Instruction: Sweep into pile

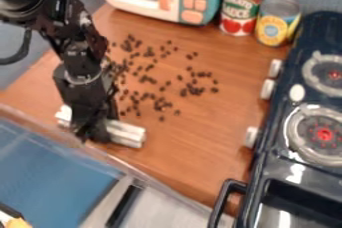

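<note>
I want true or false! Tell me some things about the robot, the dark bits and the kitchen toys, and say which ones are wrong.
1. The gripper holds a white bar. True.
2. The dark bits are all in one neat pile. False: they are scattered on the wooden counter.
3. Two cans stand beside the toy microwave. True.
4. A pan sits on the toy stove. False: both its burners are bare.

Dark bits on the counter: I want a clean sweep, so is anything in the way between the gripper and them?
Nothing visible is in the way: from the white bar in the gripper to the dark bits, there is just bare counter.
</note>
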